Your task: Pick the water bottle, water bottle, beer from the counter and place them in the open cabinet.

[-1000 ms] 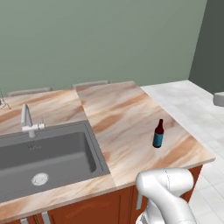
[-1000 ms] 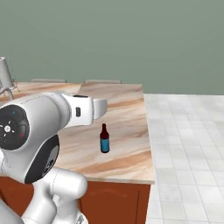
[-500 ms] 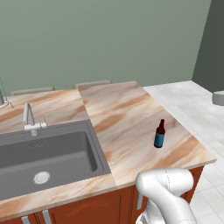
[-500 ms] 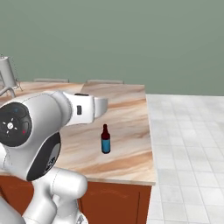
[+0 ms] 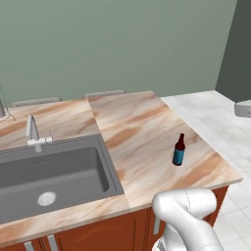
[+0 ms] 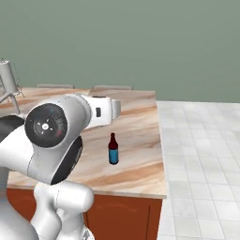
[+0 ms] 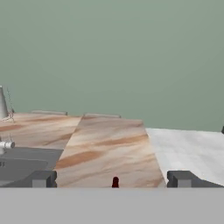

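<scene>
The beer stands upright and alone on the counter, near its right end, with bare marble all round it. To its left lie a grey sink and a faucet, well apart from it. The gripper is spread wide and empty, the bottle's cap showing between its fingertips.

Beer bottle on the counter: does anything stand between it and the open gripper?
Nothing visible does. The beer stands alone on the counter, apart from the sink. In the hand view its cap shows between the two fingertips of the open gripper, with bare counter around it.
</scene>
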Available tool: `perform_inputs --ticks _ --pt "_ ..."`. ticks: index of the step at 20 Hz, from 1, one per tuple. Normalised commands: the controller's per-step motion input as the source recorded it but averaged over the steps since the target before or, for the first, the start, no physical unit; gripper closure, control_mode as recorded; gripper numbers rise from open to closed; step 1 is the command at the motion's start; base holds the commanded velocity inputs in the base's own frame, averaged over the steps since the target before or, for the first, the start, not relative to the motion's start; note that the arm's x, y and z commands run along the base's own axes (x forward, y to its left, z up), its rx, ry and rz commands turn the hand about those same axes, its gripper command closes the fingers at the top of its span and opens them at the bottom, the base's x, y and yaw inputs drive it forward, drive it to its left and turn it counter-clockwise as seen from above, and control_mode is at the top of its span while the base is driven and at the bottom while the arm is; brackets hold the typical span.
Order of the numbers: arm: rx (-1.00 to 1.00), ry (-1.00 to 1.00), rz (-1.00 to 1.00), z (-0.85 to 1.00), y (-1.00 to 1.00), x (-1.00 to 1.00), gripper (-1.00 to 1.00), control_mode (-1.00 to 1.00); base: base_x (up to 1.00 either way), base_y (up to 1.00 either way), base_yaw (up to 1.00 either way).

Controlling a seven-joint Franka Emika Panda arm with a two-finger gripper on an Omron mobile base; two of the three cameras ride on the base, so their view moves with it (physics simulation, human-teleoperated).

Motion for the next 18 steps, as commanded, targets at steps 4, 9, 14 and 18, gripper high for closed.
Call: perform_inputs --ticks 4,9,14,18 --pt "0.00 0.00 0.20 -0.30 -0.29 0.29 -1.00 -1.00 0.00 0.00 0.00" --pt "0.00 -0.01 0.25 -0.46 -0.23 0.17 -1.00 -1.00 0.00 0.00 0.00" --pt "-0.02 -0.15 0.28 -0.72 -0.35 0.05 -1.00 -1.00 0.00 0.00 0.00" --pt "-0.04 -0.22 0.28 -0.79 -0.30 0.07 -1.00 -1.00 0.00 0.00 0.00"
